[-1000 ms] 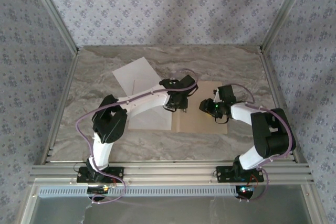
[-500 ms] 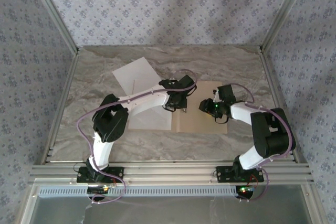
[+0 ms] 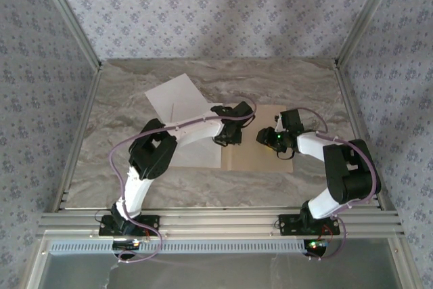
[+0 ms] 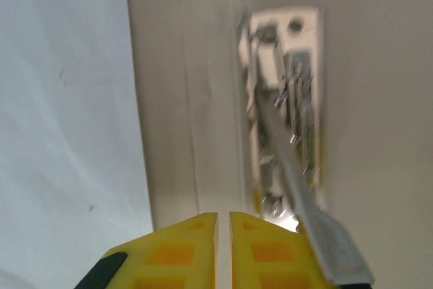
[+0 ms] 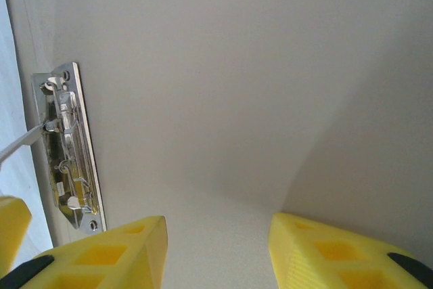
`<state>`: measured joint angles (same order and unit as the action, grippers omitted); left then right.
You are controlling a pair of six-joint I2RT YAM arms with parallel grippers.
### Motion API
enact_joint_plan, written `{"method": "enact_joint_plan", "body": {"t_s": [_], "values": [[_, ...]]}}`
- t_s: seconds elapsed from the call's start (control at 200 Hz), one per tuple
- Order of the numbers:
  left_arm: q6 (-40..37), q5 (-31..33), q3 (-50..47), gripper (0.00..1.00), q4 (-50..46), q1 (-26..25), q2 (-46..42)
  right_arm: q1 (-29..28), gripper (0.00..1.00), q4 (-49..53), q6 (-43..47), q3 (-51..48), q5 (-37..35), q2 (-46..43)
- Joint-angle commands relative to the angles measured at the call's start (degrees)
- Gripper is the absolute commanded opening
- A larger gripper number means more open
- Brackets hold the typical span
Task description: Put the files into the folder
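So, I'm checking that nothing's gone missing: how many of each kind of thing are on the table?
Sheets: 2
Folder: 1
Clip: 1
Total: 4

Folder (image 3: 260, 159) lies open on the bench (image 3: 291, 79), clip (image 4: 284, 113) along its spine; near sheet (image 3: 196, 157) left of clip, far sheet (image 3: 174, 96) behind, further left.
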<state>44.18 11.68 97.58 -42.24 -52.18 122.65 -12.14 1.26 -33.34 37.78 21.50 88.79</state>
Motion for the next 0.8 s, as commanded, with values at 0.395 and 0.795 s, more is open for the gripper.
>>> {"method": "enact_joint_plan", "body": {"t_s": [0.395, 0.795], "values": [[-4.96, 2.51, 18.98, 0.14, -2.19, 4.69, 11.07, -0.6, 0.46, 6.02, 1.34, -0.37, -2.43, 1.73], [-6.55, 1.72, 21.25, 0.17, -5.39, 6.27, 6.45, 0.0, 0.46, 7.35, 2.23, 0.08, -3.47, 1.69]]}}
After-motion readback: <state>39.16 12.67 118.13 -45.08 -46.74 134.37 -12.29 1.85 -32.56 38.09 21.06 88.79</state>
